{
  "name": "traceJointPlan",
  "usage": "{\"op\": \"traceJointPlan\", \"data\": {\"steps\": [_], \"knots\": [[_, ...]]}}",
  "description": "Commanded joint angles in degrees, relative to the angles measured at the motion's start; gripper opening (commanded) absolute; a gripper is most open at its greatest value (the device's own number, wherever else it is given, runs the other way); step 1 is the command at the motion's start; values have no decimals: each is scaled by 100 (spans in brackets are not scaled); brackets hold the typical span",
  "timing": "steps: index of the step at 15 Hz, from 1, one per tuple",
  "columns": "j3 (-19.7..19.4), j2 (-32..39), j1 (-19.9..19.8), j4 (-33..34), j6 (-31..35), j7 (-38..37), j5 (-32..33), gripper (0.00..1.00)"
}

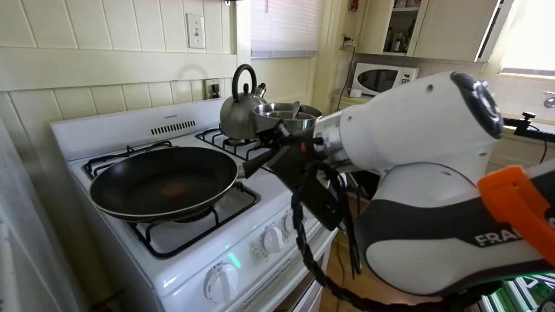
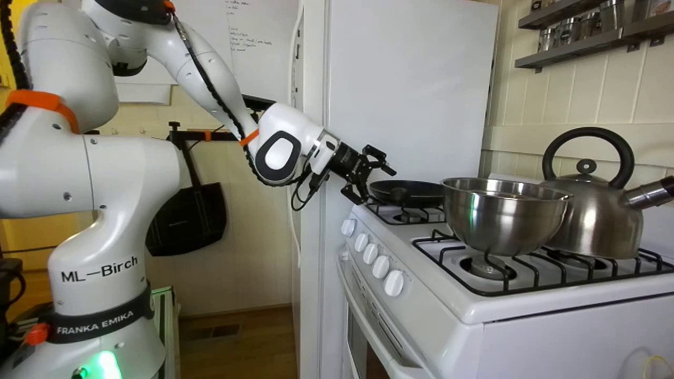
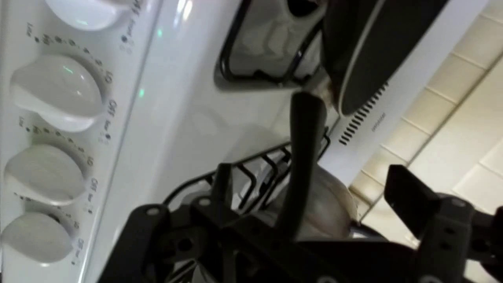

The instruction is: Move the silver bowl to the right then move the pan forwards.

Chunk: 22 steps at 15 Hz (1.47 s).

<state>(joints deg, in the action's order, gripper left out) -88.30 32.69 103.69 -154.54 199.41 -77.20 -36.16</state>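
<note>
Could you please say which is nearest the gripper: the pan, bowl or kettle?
The black pan: in the wrist view, its handle shows between the open jaws of the gripper, while the silver bowl and kettle stand farther off.

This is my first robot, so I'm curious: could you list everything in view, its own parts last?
Stove: one, white, under the cookware
Knobs: five, white, stove front
Grates: several, black, stove top
Pan: one, black, on the stove
Silver bowl: one, shiny steel, beside the kettle
Utensil: one, silvery, in the bowl
Kettle: one, steel and black, on the stove
Fridge-like appliance: one, white, beside the stove
Shelves: two, grey, on the wall
Jars: several, colours unclear, on shelves
Microwave: one, white, background counter
Cabinets: several, cream, above the microwave
Light switch: one, pale, wall
Whiteboard: one, white, back wall
Bag: one, black, hanging at back
Robot arm: one, white and orange, beside the stove
Gripper: one, black, open, by the pan handle
</note>
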Motion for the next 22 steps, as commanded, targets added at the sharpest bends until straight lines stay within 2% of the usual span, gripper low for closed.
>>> {"op": "traceJointPlan", "data": {"steps": [1, 2, 4, 7, 8, 13, 15, 17, 19, 22], "knots": [[-666, -102, 771, -513, 1054, 237, -979, 100], [-579, 33, 593, -260, 1156, 291, -1211, 100], [-862, 129, 859, -312, 1411, 421, -1714, 100], [-993, 532, 840, -266, 1313, 891, -3141, 100], [-875, -128, 763, -186, 1651, 975, -2614, 100], [-859, -225, 759, -160, 1744, 1157, -2730, 100], [-1996, -567, 1479, -272, 1645, 559, -1789, 100], [-2765, -666, 1728, -270, 1767, 0, -1281, 100], [-3665, -523, 2021, -305, 1611, -496, -908, 100], [-5028, -380, 2261, -270, 1327, -1107, -366, 100]]}}
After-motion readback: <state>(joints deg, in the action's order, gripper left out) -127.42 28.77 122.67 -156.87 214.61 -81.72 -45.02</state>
